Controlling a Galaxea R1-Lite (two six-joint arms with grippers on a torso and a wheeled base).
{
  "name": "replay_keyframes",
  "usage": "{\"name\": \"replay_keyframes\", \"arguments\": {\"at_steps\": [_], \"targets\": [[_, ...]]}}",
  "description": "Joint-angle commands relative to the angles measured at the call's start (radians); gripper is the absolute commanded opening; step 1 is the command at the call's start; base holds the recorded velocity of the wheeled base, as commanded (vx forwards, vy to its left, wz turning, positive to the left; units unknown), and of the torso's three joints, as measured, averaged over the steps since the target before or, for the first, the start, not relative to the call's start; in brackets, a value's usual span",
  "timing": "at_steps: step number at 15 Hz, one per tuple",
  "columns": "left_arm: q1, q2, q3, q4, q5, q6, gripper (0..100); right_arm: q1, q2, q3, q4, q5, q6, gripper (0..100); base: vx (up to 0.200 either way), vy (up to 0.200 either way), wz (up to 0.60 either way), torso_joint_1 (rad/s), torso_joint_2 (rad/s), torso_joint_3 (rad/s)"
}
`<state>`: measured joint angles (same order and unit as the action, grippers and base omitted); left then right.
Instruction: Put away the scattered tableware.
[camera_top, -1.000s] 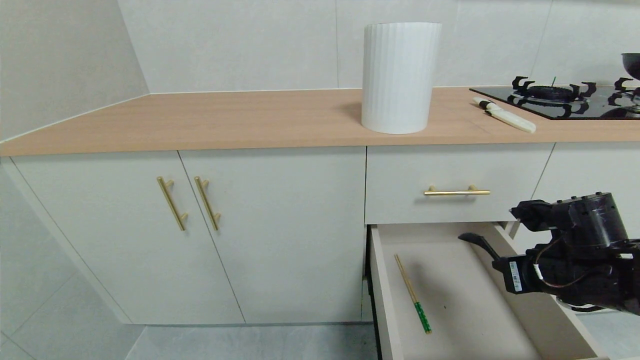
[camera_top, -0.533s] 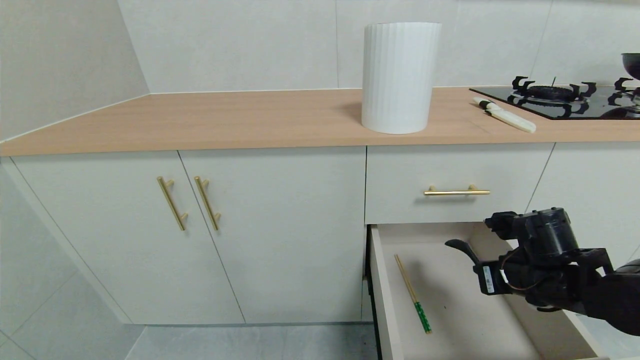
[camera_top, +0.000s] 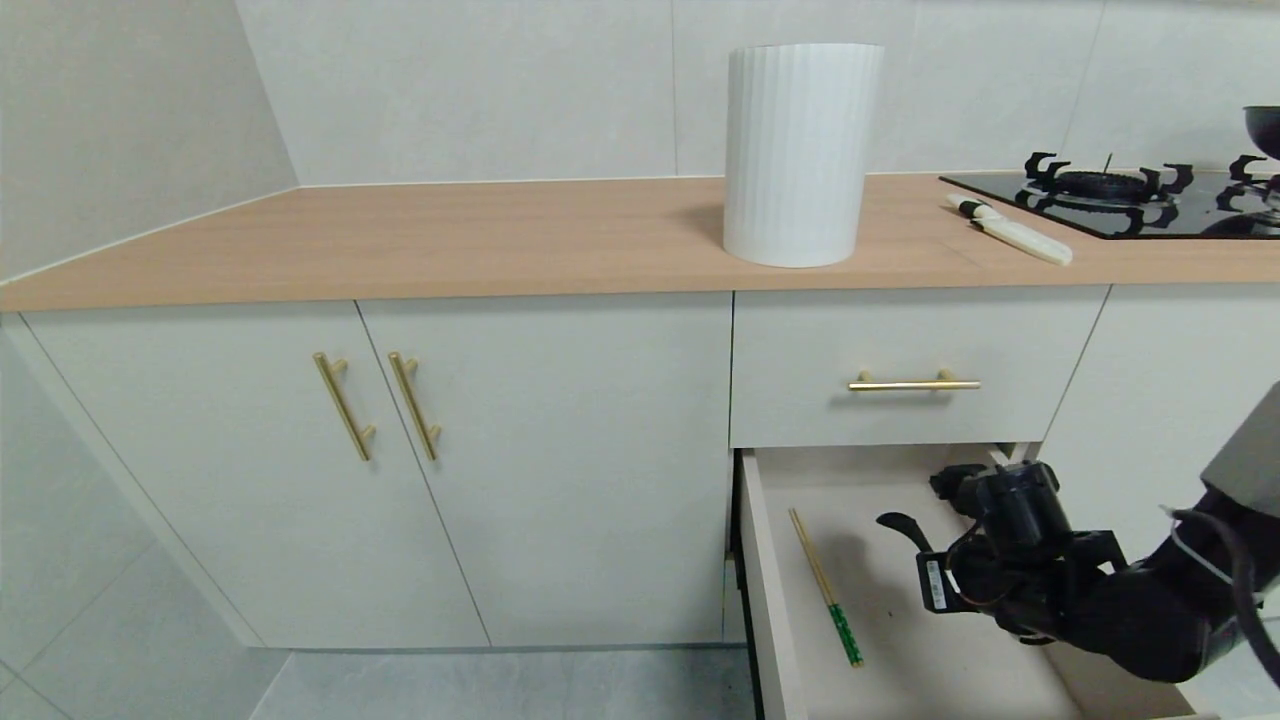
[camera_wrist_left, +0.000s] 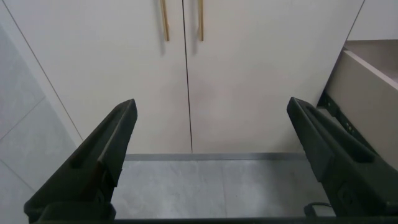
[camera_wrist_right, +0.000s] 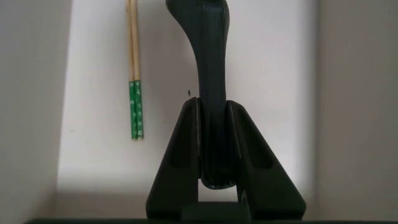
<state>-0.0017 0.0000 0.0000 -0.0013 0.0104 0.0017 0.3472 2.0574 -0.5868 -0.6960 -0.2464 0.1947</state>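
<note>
My right gripper (camera_top: 938, 572) is shut on the handle of a black spoon-like utensil (camera_top: 903, 528) and holds it low over the open drawer (camera_top: 762, 590), with the utensil's head pointing toward the drawer's back. In the right wrist view the utensil (camera_wrist_right: 208, 56) runs out from between the fingers (camera_wrist_right: 186, 130) of the right gripper (camera_wrist_right: 213, 124), above the drawer floor (camera_wrist_right: 280, 93). A pair of wooden chopsticks with green ends (camera_top: 826, 590) lies in the drawer's left part, beside the utensil (camera_wrist_right: 134, 81). My left gripper (camera_wrist_left: 211, 115) hangs open and low before the cabinet doors (camera_wrist_left: 186, 62).
On the counter stand a tall white ribbed cylinder (camera_top: 800, 155), a white-handled knife (camera_top: 1010, 232) and a black gas hob (camera_top: 1120, 195). A shut drawer with a gold handle (camera_top: 913, 383) sits just above the open one. Double doors with gold handles (camera_top: 375, 405) lie to the left.
My right arm has moved left and down with the utensil, from beside the drawer's right wall to low over its middle. The chopsticks have stayed put.
</note>
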Motion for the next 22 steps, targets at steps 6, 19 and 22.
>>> {"name": "replay_keyframes", "arguments": {"at_steps": [6, 19, 22], "targets": [[0.000, 0.002, 0.000, 0.000, 0.000, 0.000, 100, -0.010, 0.248, -0.008, -0.204, -0.037, 0.000, 0, 0.000, 0.000, 0.00, 0.000, 0.00, 0.000], [0.000, 0.002, 0.000, 0.000, 0.000, 0.000, 100, -0.033, 0.329, -0.051, -0.235, -0.047, -0.003, 0, 0.000, 0.000, 0.00, 0.000, 0.00, 0.000], [0.000, 0.002, 0.000, 0.000, 0.000, 0.000, 100, -0.033, 0.332, -0.051, -0.235, -0.048, -0.003, 0, 0.000, 0.000, 0.00, 0.000, 0.00, 0.000]]}}
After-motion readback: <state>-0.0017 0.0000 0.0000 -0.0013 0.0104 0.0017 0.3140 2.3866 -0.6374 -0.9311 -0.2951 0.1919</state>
